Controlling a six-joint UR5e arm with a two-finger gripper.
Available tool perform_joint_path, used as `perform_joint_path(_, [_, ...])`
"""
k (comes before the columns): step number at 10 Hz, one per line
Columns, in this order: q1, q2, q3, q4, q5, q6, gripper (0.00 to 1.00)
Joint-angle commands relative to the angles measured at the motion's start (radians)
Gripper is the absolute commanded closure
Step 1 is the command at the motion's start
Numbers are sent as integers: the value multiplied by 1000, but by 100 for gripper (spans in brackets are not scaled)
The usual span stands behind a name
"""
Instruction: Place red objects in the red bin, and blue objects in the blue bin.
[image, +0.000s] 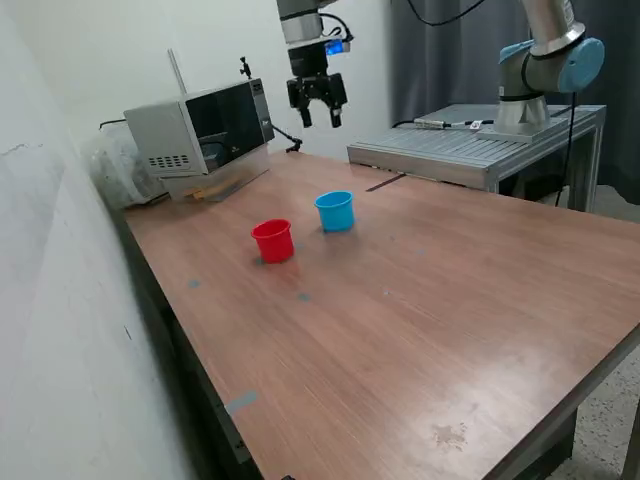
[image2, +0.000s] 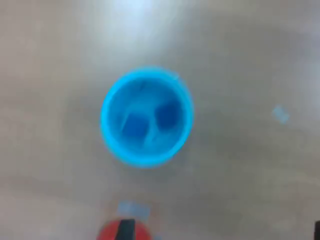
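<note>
The light blue bin (image: 335, 211) stands upright on the wooden table beside the red bin (image: 273, 241), which is to its left in the exterior view. The wrist view looks straight down into the blue bin (image2: 109, 135) and shows two dark blue cubes (image2: 134, 125) (image2: 168, 115) lying on its bottom. Only an edge of the red bin (image2: 107, 232) shows there. No red cubes are visible; the red bin's inside is hidden. My gripper (image: 318, 110) hangs high above the blue bin, fingers spread, holding nothing.
A grey microwave-like box (image: 200, 128) stands at the back of the table. A metal platform (image: 470, 145) carries the arm base at the exterior view's right. A wall runs along the exterior view's left.
</note>
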Motion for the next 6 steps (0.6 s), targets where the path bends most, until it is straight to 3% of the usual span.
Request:
perform_joint_path(1, [27, -173, 156, 81, -1, 129, 0])
perform_joint_path(3, [79, -289, 257, 162, -3, 229, 0])
perform_joint_path(6, [133, -464, 388, 184, -3, 280, 0])
